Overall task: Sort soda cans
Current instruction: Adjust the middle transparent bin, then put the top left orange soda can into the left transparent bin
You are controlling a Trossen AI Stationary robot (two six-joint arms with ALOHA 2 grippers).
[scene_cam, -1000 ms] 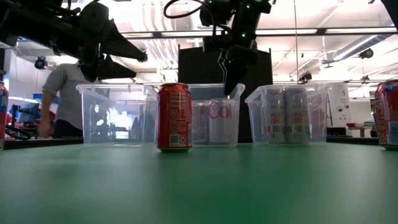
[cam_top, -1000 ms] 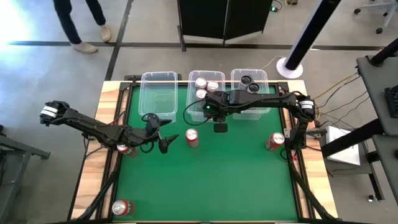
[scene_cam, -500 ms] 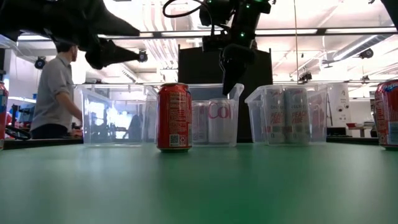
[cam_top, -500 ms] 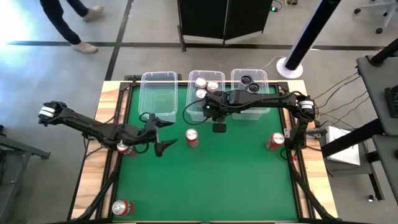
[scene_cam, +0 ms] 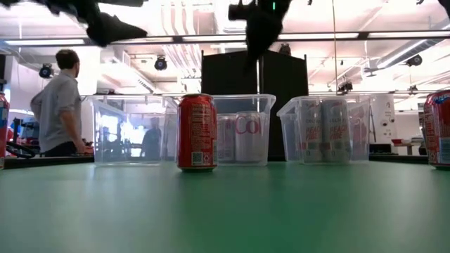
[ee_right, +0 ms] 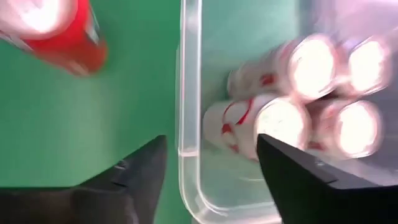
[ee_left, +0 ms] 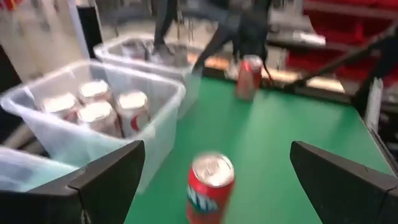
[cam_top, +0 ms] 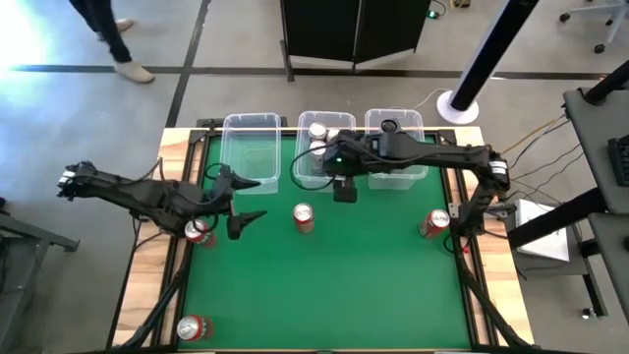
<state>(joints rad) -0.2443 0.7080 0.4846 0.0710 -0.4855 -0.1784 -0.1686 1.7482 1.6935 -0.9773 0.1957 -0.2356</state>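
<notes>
Bins: right end effector (cam_top: 343, 190), fingers spread and empty, hovers at middle bin (cam_top: 304, 175) front edge; left end effector (cam_top: 243, 202), spread and empty, left of red can (cam_top: 304, 217).

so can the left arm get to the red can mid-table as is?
Probably yes. The left gripper is open and empty, and only bare green mat lies between it and the upright red can. The nearest bin sits behind, off that line.
</notes>
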